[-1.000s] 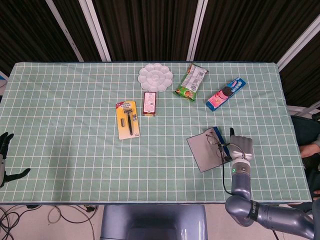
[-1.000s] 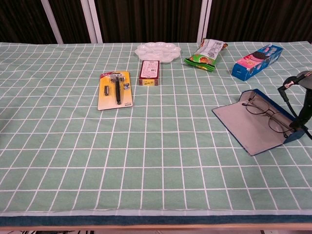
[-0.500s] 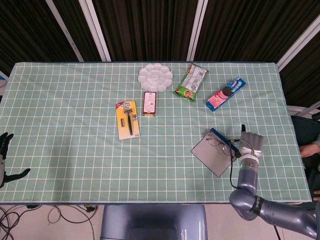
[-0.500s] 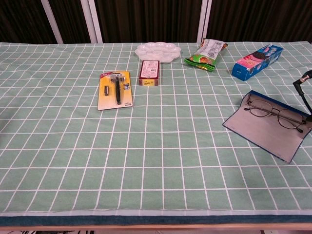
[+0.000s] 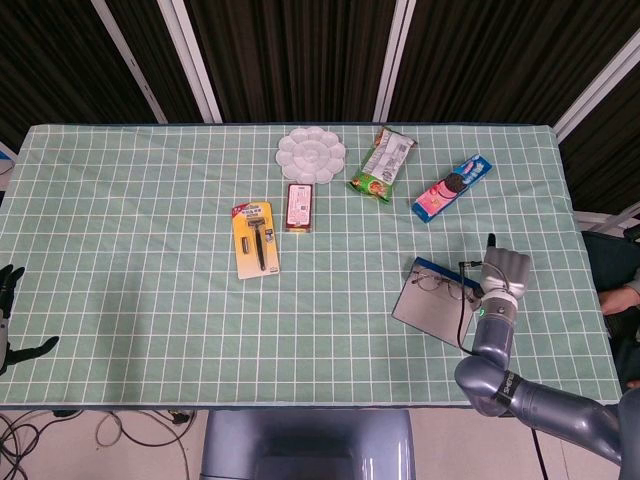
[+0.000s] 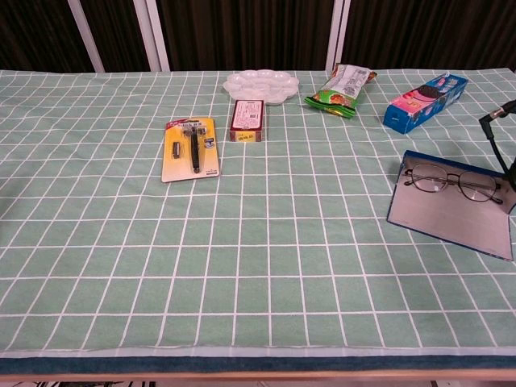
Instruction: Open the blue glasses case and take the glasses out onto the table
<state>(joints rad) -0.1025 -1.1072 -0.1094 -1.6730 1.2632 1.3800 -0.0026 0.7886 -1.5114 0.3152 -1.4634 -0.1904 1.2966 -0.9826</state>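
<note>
Open glasses case (image 5: 432, 312) lies flat on the green checked table (image 5: 150, 250), glasses (image 5: 437, 283) resting at its far edge. Right hand (image 5: 503, 274) touches the case's right end, fingers around it. Left hand (image 5: 8, 318) at the table's left edge, fingers spread, holding nothing. Razor pack (image 5: 254, 239), red box (image 5: 299, 206), white palette (image 5: 311, 155), snack bag (image 5: 382, 162), cookie pack (image 5: 452, 187) sit farther back.

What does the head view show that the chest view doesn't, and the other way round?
Only the head view shows the right hand whole, beside the blue glasses case, and the left hand at the table's left edge. Only the chest view shows the case's blue rim side-on, with the glasses seen clearly on its grey lining. Both share the open case, the razor pack and the white palette.
</note>
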